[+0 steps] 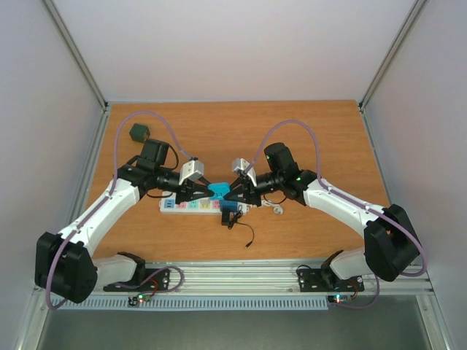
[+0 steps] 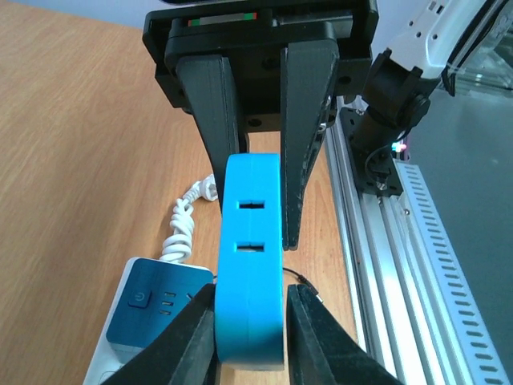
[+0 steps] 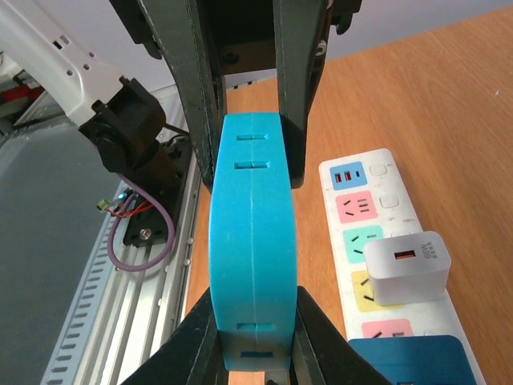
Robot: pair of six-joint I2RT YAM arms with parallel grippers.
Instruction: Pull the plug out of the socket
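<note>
Both are pinching hard! The left gripper [image 2: 250, 321] and right gripper [image 3: 255, 341] are each closed on opposite ends of the flat blue plastic plug [image 2: 250, 241], over the long white power strip [image 3: 409, 186] lying mid-tabletop [image 1: 306, 146]. The small print on the white cube charger [image 3: 405, 269] is too small to read.

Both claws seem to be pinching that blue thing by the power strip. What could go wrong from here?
1. The left gripper and right gripper both clamp the blue plug; if the arms pull unevenly, it could twist or slip out.
2. The white charger sits in the socket close by; a dropped plug or a low finger might knock it.
</note>
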